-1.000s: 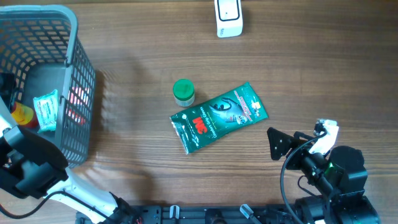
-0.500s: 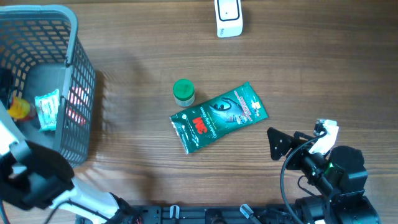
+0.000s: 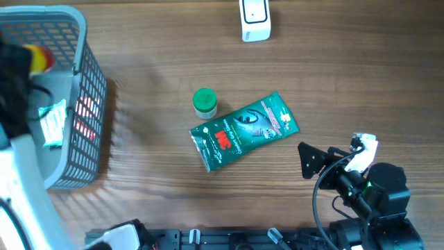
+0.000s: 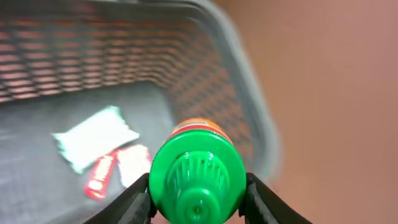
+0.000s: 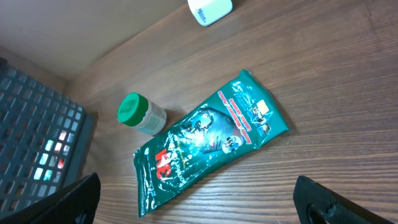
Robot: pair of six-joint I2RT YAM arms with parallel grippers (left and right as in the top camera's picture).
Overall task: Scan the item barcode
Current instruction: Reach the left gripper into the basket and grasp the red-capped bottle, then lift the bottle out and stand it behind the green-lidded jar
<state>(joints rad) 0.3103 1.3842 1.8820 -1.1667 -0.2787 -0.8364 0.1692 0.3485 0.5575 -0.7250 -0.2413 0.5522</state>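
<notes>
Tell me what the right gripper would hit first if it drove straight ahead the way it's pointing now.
Most likely the green pouch, lying centred ahead of the right gripper; the green-lidded jar sits left of that line. Depth is uncertain.

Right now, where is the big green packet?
In the overhead view, the green packet lies mid-table, beside the green-lidded jar at its upper left.

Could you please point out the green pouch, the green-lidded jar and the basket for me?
Pouch [image 3: 243, 130]: overhead view, middle of its printed face.
Jar [image 5: 130, 107]: right wrist view, on its green lid.
Basket [image 3: 90, 111]: overhead view, on its right mesh wall.
</notes>
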